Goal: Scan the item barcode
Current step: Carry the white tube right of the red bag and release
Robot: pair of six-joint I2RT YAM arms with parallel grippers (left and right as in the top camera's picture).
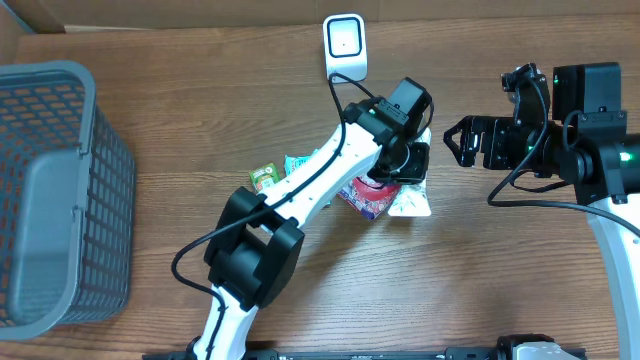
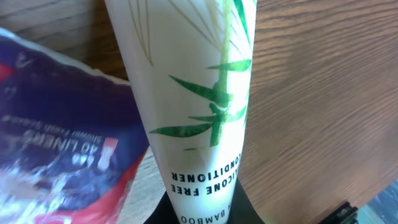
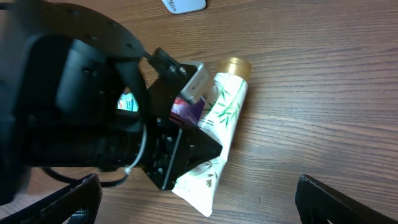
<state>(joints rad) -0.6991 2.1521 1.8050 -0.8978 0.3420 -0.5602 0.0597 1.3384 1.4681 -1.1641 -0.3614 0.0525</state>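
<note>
Two pincers, one soft tube at the middle of the bench.
Left pincer (image 1: pixel 407 166) is closed on the middle of the white bamboo-print tube (image 2: pixel 193 93); right pincer (image 1: pixel 452 142) stands wide and empty to the right. I judge the tube light, squeezable and smooth, so it may slip; the stiffer part near the gold cap (image 3: pixel 233 65) looks a safer hold. No barcode is visible, the arm partly covers the purple packet (image 2: pixel 50 124), and farther off the scanner (image 1: pixel 345 45) face is too small to read.

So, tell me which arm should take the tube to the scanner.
Left. The left tool is shut on the bamboo-print tube, near the white scanner. The right tool stands open and empty, off to the side.
</note>
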